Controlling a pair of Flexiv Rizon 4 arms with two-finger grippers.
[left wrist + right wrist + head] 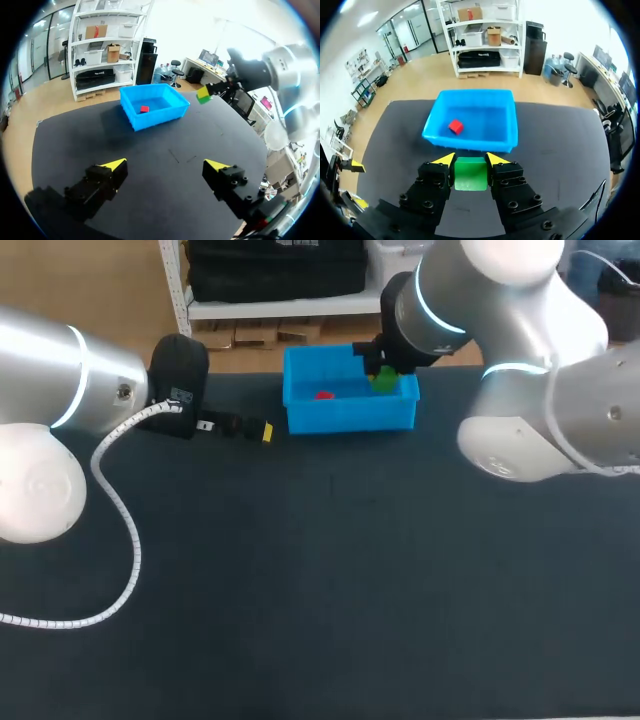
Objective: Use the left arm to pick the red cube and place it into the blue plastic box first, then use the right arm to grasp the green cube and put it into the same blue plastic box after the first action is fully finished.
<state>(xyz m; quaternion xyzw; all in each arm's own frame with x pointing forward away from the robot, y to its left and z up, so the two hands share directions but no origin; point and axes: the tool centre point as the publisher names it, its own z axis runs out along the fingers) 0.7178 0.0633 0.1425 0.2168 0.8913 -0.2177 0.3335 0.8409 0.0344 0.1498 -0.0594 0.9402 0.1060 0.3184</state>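
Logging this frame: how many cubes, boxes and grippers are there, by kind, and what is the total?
Cubes: 2 - the red cube lying in the box, the green cube held in the right gripper.
Boxes: 1 - the blue plastic box.
Grippers: 2 - the right gripper, shut on the green cube, and the left gripper, open and empty.
Total: 5

In blue box (152, 120) lies red cube (144, 108); right hand (206, 92) grips green cube (202, 95).

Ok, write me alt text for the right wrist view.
The right end effector grips a green cube between its yellow-tipped fingers. Ahead of it a blue box sits on the dark table, with a red cube inside.
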